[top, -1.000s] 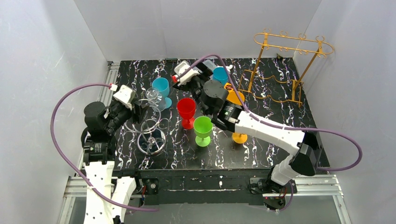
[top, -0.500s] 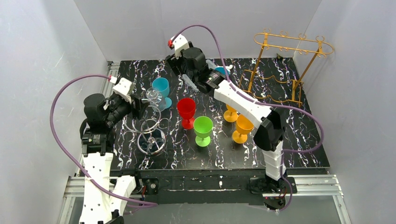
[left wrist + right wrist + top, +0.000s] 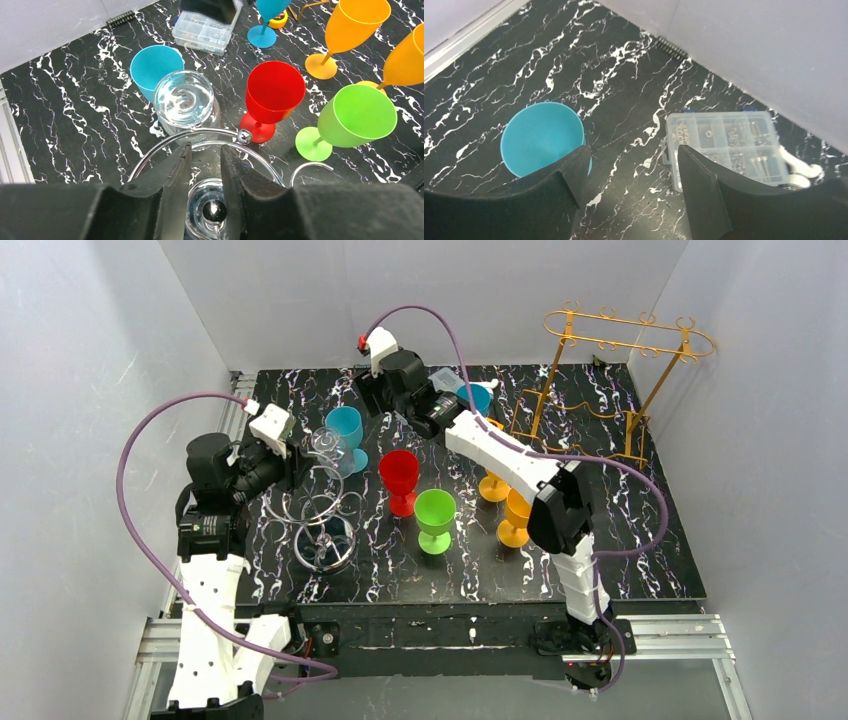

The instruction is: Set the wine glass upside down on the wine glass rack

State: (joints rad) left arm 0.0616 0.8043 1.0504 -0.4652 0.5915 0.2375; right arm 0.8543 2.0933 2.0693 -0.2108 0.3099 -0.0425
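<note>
A clear wine glass (image 3: pixel 328 445) (image 3: pixel 186 107) sits at the far arm of the chrome wire wine glass rack (image 3: pixel 325 512) (image 3: pixel 156 147). It seems to hang foot up, though I cannot tell for sure. My left gripper (image 3: pixel 298 465) (image 3: pixel 205 147) hovers over the rack just short of the glass. Its jaws stand a narrow gap apart with nothing between them, and the rack's centre ball (image 3: pixel 215 210) shows below. At the back of the table my right gripper (image 3: pixel 375 400) (image 3: pixel 631 150) is open and empty above the tabletop.
A blue cup (image 3: pixel 343 425) (image 3: pixel 541 137) stands behind the clear glass, with a clear parts box (image 3: pixel 440 378) (image 3: pixel 729 145) beside it. Red (image 3: pixel 399 475), green (image 3: pixel 435 512) and two orange glasses (image 3: pixel 515 510) fill the middle. A gold rack (image 3: pixel 620 350) stands back right.
My right arm has come down at the back of the table, over the blue cup and the parts box. My left jaws have narrowed beside the clear glass.
</note>
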